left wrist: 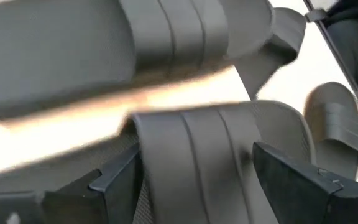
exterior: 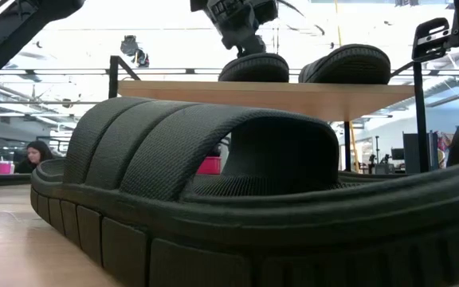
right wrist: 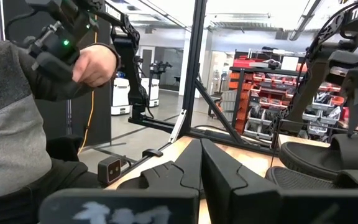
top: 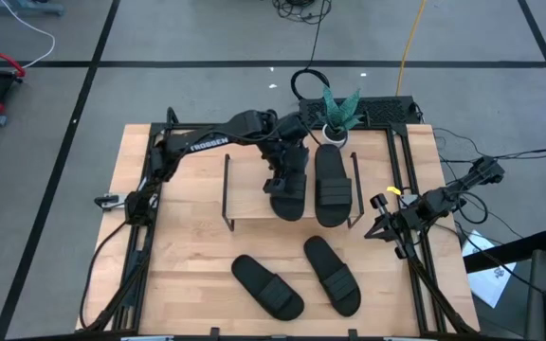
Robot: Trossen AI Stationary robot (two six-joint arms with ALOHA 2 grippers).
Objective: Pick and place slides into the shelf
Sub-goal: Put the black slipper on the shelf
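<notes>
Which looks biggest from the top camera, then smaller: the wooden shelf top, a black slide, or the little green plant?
1. Light wooden rectangular shelf top, biggest.
2. Black ribbed-strap slide sandal; all four look alike in size.
3. Small green plant, smallest.

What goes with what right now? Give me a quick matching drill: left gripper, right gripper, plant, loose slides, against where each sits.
Things:
1. left gripper
2. right gripper
3. potted plant
4. two loose slides

Places:
A. on the table in front of the shelf
B. at the table's right edge, shut
C. over the left slide on the shelf top, open
D. behind the shelf

Pairs: 1-C, 2-B, 3-D, 4-A
</notes>
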